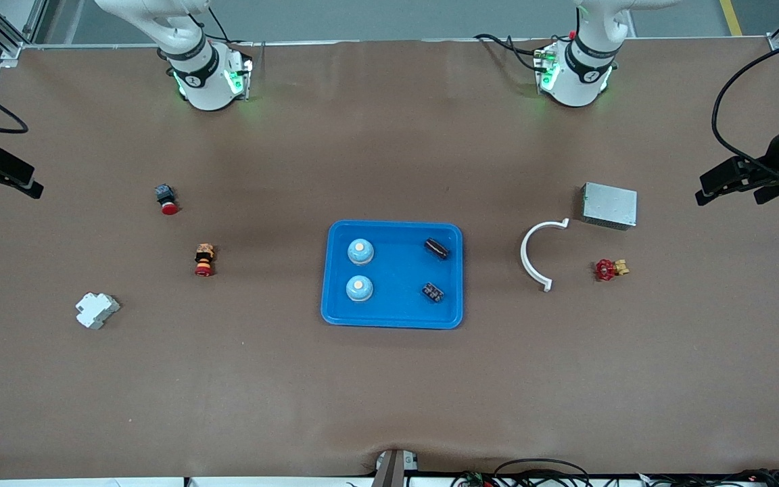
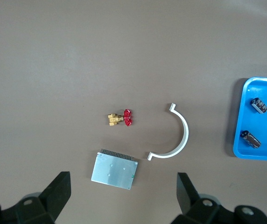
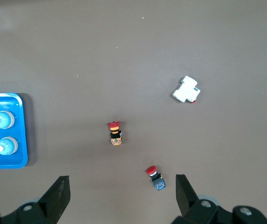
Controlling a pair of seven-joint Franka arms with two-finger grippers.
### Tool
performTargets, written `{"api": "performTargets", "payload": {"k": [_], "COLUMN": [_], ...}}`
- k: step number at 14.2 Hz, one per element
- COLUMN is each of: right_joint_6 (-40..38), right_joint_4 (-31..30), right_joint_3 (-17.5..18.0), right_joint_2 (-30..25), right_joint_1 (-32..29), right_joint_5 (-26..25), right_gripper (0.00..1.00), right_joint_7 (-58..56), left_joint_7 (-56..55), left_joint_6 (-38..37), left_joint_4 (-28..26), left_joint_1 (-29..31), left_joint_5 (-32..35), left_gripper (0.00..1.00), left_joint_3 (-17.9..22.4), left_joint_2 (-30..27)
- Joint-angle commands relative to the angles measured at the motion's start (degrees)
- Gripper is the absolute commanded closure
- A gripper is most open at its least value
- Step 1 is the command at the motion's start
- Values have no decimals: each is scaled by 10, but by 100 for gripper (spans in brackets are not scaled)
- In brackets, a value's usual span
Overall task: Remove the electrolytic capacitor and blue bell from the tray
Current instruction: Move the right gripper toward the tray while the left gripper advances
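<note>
A blue tray (image 1: pixel 396 318) lies mid-table. In it sit two pale blue bells (image 1: pixel 360 251) (image 1: pixel 359 288) toward the right arm's end and two dark capacitors (image 1: pixel 436 248) (image 1: pixel 433 292) toward the left arm's end. The left wrist view shows the capacitors (image 2: pixel 259 105) (image 2: pixel 251 139); the right wrist view shows the bells (image 3: pixel 3 120) (image 3: pixel 6 146). My left gripper (image 1: pixel 727 196) (image 2: pixel 122 176) hangs open and empty over the left arm's end, above a metal box. My right gripper (image 1: pixel 4 186) (image 3: pixel 122 178) hangs open and empty over the right arm's end, beside a red push button.
Toward the left arm's end lie a white curved bracket (image 1: pixel 537 253), a silver metal box (image 1: pixel 608 205) and a red-handled brass valve (image 1: pixel 610 269). Toward the right arm's end lie a red push button (image 1: pixel 166 199), a yellow-and-red button (image 1: pixel 204 260) and a white breaker (image 1: pixel 97 310).
</note>
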Motion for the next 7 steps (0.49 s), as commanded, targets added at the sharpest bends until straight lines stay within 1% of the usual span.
{"api": "performTargets", "payload": {"k": [1,7], "right_joint_6": [3,7], "right_joint_4": [-17,-18], "right_joint_3": [5,4], "right_joint_2": [-15,-15], "right_joint_1": [-5,-6], "right_joint_5": [-5,-5], "right_gripper": [0,0], "right_joint_7": [0,0], "left_joint_7": [6,6], "left_joint_6": [-7,-6], "left_joint_4": [7,9], "left_joint_1": [0,-7], "left_joint_5": [3,6], "left_gripper": [0,0], "left_joint_3": [1,0], "left_joint_2": [3,13]}}
